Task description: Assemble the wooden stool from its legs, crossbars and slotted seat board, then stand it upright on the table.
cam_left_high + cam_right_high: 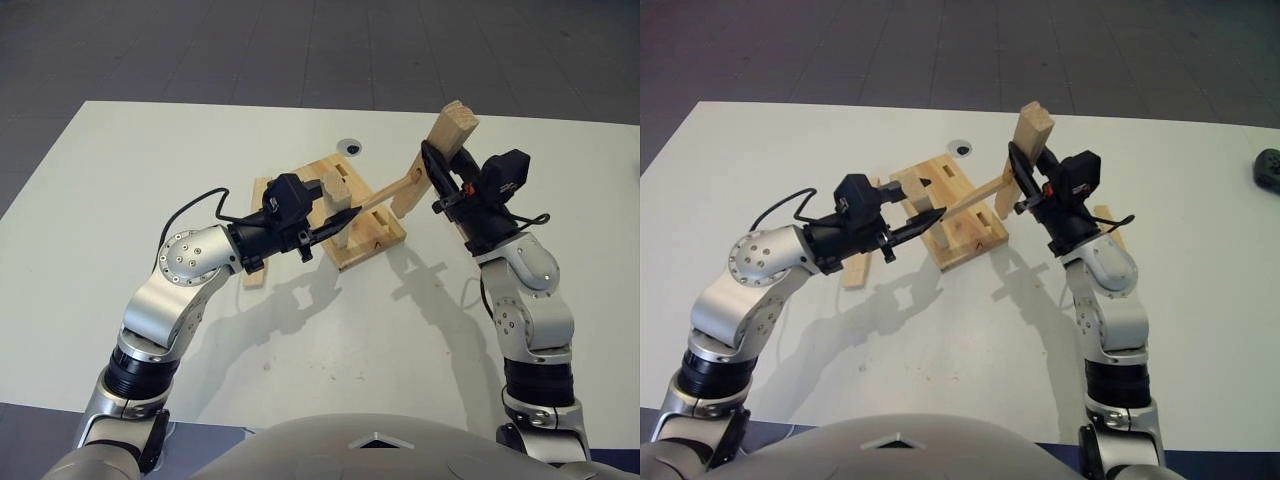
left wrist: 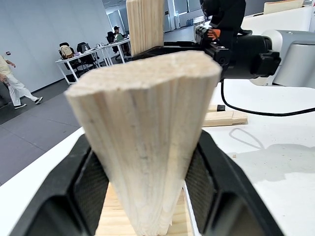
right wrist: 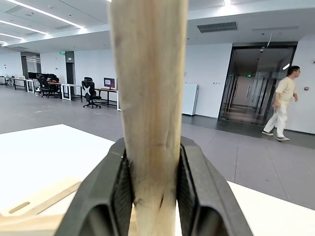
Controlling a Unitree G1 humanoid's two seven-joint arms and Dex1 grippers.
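Left eye view: our left gripper (image 1: pixel 343 216) clenches one leg (image 1: pixel 385 198), our right gripper (image 1: pixel 437 170) grasps another, both above the board (image 1: pixel 375 236) on the table (image 1: pixel 150 180). Misaligned, we risk jamming the joint.

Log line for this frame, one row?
left gripper shut on leg | right gripper shut on leg | seat board on table

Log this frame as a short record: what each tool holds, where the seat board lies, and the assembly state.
left tool: shut on a leg at the seat board
right tool: shut on a second leg, raised, tilted
crossbar: from second leg toward left tool
seat board: flat on table
loose wooden piece: on table beside board
stool: not yet assembled
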